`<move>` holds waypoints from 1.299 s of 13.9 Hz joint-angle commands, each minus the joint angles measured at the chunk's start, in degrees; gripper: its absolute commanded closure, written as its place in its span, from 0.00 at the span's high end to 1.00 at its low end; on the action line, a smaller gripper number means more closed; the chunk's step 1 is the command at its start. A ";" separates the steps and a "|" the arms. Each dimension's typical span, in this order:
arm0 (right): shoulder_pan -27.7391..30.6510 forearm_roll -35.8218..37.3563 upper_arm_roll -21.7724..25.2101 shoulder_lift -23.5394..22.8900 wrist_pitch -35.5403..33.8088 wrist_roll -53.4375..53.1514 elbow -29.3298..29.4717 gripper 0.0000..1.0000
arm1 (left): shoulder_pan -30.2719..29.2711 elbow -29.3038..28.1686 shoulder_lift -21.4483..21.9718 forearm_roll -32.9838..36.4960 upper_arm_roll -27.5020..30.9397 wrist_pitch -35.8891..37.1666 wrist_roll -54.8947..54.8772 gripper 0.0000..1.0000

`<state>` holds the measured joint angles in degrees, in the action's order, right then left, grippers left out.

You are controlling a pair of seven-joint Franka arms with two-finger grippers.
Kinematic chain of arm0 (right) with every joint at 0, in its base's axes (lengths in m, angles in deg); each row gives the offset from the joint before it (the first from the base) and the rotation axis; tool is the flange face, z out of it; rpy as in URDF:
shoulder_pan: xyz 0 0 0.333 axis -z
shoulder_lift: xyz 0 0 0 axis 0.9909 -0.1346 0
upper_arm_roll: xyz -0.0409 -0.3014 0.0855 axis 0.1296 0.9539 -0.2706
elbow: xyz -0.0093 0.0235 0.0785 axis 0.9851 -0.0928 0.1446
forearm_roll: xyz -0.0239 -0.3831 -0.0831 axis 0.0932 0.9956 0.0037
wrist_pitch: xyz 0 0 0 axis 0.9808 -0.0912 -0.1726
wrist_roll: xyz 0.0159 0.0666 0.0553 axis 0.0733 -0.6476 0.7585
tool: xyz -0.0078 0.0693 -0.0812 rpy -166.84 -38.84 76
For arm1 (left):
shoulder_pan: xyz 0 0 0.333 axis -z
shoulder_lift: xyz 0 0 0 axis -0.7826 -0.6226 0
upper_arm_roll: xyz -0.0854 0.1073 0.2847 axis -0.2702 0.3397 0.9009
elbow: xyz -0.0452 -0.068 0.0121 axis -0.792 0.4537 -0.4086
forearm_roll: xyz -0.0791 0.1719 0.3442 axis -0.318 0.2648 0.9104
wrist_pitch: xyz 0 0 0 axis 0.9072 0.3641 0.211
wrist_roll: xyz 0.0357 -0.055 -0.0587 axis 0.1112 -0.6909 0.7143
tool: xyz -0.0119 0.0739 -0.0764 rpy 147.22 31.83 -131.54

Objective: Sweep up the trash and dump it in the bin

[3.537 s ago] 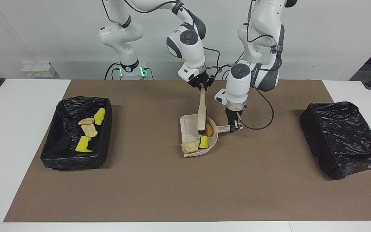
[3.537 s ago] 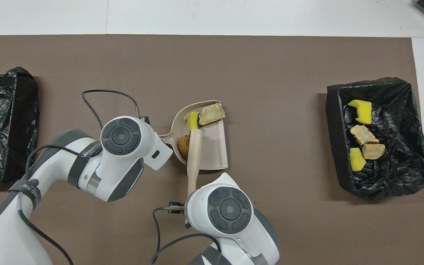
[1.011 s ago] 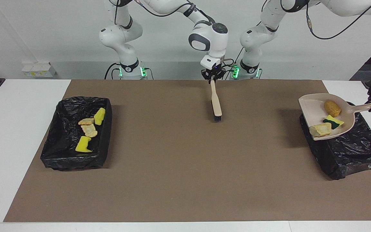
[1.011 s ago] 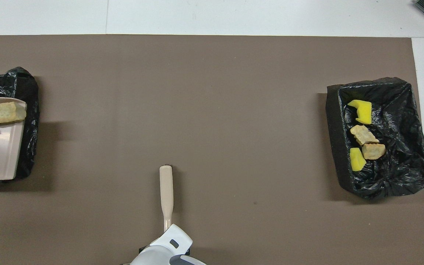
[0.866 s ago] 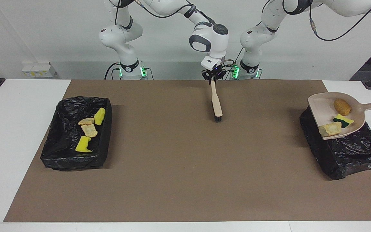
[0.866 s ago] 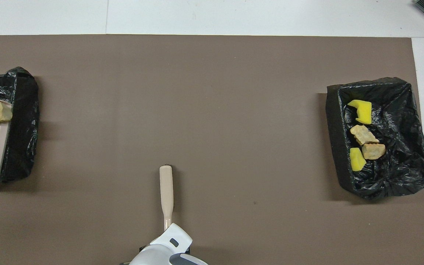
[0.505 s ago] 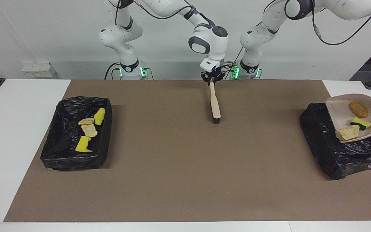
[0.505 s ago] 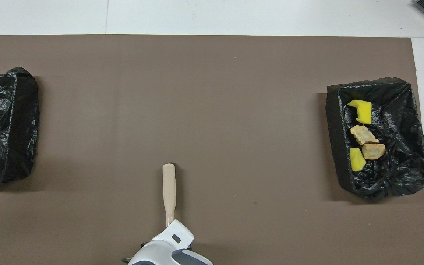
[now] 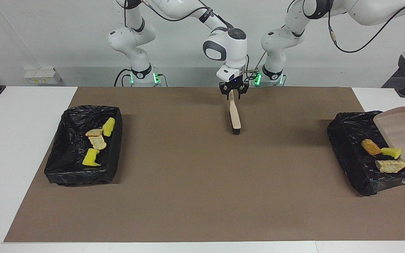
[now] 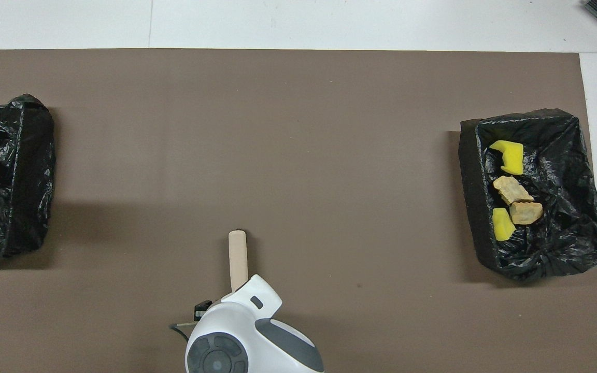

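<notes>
My right gripper (image 9: 233, 92) stands in the upper middle of the facing view. Its jaws look spread on both sides of the brush (image 9: 236, 118) handle, though at this angle I am not fully sure. The brush lies on the brown mat (image 9: 188, 196).

My left gripper is outside the frame. I judge its jaws are pressed on the handle of the dustpan (image 9: 404, 130), because the pan hangs tilted over the bin (image 9: 350, 158) at my left arm's end.

Three pieces of trash (image 9: 371, 147) are there at the pan's lip. The pale piece (image 9: 390, 166) sits very near the bin's rim. Four more pieces (image 9: 97, 142) lie in the other bin (image 9: 69, 168).

The risks:
- If I pull the pan away roughly, its lip can drag the pale piece over the rim or catch the loose black liner.
- If I lift my right gripper crookedly, the brush can roll.

I can read no brand, label or writing anywhere.
</notes>
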<state>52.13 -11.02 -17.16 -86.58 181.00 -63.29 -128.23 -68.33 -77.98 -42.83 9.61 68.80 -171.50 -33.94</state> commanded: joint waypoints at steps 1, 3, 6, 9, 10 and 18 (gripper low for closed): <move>0.52 0.33 5.64 6.89 -1.05 3.58 0.53 1.00 | 0.48 -4.88 6.10 7.17 0.61 -1.19 1.96 0.00; 0.26 0.14 10.92 10.85 -2.45 7.11 0.79 1.00 | 0.48 -4.61 8.65 7.02 0.18 -1.20 1.18 0.00; 0.25 0.14 18.38 12.71 -7.36 13.33 5.16 1.00 | 2.50 -3.91 9.72 -2.85 0.00 1.17 2.22 0.00; 1.48 0.06 26.38 12.98 -13.26 27.37 11.23 1.00 | 2.85 -3.99 9.80 -16.75 -0.09 3.37 2.14 0.00; 2.36 0.06 28.59 12.89 -13.97 31.95 12.38 1.00 | 2.85 -4.17 9.89 -21.67 -0.09 3.99 2.23 0.00; 14.93 -4.34 30.89 7.72 -30.20 53.16 26.86 1.00 | 11.89 -13.66 9.28 -44.12 -0.35 2.60 30.30 0.00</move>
<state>65.32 -14.32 14.64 -74.90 156.84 -13.42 -109.06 -59.26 -88.24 -34.74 -31.49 67.70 -167.04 -11.94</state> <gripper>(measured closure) 0.000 0.670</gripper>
